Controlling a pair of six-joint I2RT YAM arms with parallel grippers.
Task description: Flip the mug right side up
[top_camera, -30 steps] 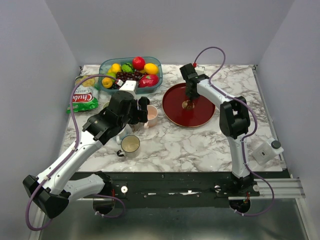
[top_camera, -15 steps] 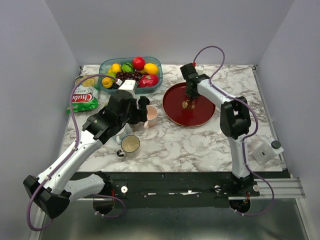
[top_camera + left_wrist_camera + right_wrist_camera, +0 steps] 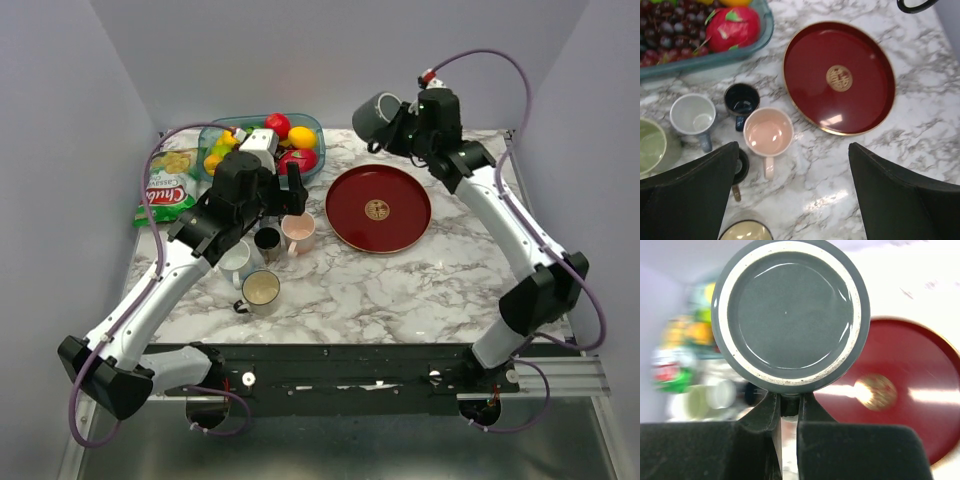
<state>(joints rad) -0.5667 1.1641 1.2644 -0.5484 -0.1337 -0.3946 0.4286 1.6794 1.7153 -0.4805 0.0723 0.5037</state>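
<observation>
— Mug (image 3: 377, 112) first: where is it?
— You have it up in the air over the far side of the tabletop (image 3: 400, 285), beyond the red tray (image 3: 350, 205). It is tipped on its side, and its grey base fills your right wrist view.
— And the right claw (image 3: 401, 122)?
— Clenched, with the fingers nearly together, pinching a dark part at its lower edge. Your left claw (image 3: 792, 152) is spread wide and grips nothing. It hovers over the pink cup (image 3: 769, 136) and the dark cup (image 3: 741, 98).
— Any writing I can read?
— The snack bag (image 3: 165, 195) at the left edge of the tabletop has white letters on a red band that look like "Chub"; the rest is too small. The red tray carries a gold emblem (image 3: 839, 78) in its middle, but you cannot read it.
</observation>
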